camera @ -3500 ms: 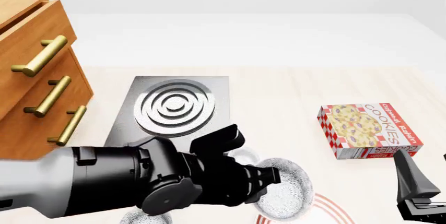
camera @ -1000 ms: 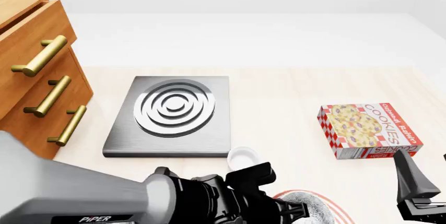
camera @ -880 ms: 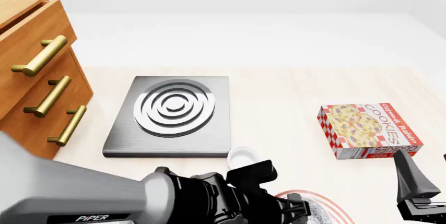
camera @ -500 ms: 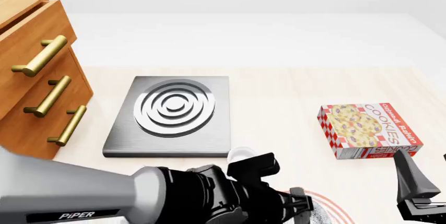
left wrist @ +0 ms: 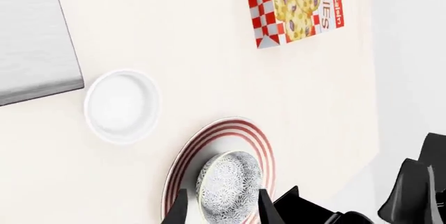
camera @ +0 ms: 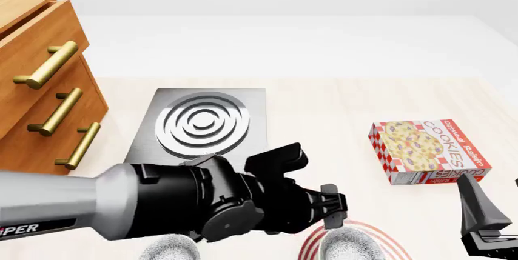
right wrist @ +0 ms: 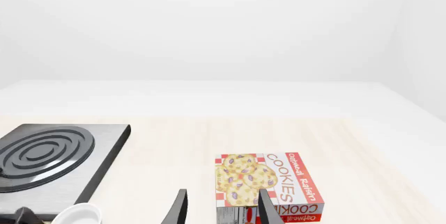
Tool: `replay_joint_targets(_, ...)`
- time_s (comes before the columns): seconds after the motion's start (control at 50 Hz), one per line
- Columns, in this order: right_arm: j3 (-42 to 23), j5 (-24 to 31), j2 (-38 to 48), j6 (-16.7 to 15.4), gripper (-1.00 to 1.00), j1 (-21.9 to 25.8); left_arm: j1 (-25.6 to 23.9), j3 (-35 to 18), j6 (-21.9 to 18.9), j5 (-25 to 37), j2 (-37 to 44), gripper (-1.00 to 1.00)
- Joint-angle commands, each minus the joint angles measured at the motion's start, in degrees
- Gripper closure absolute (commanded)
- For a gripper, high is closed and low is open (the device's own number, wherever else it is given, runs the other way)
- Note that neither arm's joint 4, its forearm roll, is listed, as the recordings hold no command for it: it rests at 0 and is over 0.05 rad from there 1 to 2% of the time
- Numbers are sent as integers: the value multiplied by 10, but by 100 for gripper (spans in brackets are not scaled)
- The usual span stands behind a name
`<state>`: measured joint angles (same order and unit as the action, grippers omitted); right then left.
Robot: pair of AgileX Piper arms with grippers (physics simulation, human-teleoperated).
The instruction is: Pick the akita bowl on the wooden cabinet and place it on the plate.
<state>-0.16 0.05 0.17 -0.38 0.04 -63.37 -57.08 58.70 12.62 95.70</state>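
Two arms: left end effector (left wrist: 219,211) hangs over the plate (left wrist: 241,132), fingers spread either side of the bowl (left wrist: 229,185), gripping nothing. Bowl sits on plate. Right end effector (right wrist: 219,208) parted, empty. Front view: left arm hides little of plate.

A simulated kitchen scene, rendered against bare white walls. A pale wooden table (camera: 340,99) holds a grey square stove (camera: 201,125) with silver rings, a red-checked cookies box (camera: 429,151), a red-ringed plate (left wrist: 233,135) and a small white bowl (left wrist: 122,106). An orange-brown wooden cabinet (camera: 40,90) with brass handles stands at the left.
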Motion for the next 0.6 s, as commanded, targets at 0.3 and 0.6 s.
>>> replay_joint_targets(0.3,0,0,0,0,-100,0,44,21,-32,50,-115,-100)
replay_joint_targets(0.6,0,0,0,0,-100,0,63,51,-49,51,-159,-100)
